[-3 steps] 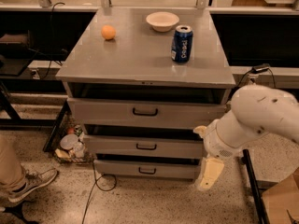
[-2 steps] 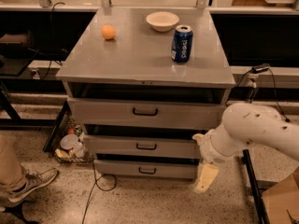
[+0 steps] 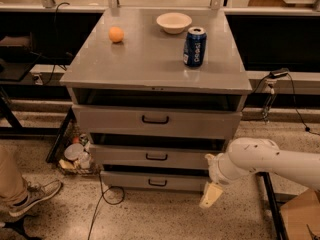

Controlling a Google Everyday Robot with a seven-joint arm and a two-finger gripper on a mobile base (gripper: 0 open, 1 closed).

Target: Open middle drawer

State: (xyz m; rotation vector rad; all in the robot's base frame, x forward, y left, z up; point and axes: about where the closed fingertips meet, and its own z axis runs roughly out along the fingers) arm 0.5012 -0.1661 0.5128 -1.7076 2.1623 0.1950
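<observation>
The grey metal cabinet (image 3: 150, 59) has three drawers. The middle drawer (image 3: 125, 156) is wide and shallow with a small black bar handle (image 3: 156, 157); its front stands slightly proud of the cabinet. My gripper (image 3: 211, 195) hangs from the white arm (image 3: 265, 159) at the lower right, below and to the right of the middle drawer's right end, near the bottom drawer's (image 3: 155, 181) right corner. It touches nothing and holds nothing.
On the cabinet top stand an orange ball (image 3: 116, 34), a white bowl (image 3: 173, 22) and a blue soda can (image 3: 194, 46). The top drawer (image 3: 155, 120) is above. Clutter (image 3: 75, 154) and a cable lie on the floor at the left; a person's shoe (image 3: 35, 196) is at bottom left.
The arm has lowered and drawn in toward the cabinet's lower right corner; the gripper has moved slightly left and down. The drawers have not moved.
</observation>
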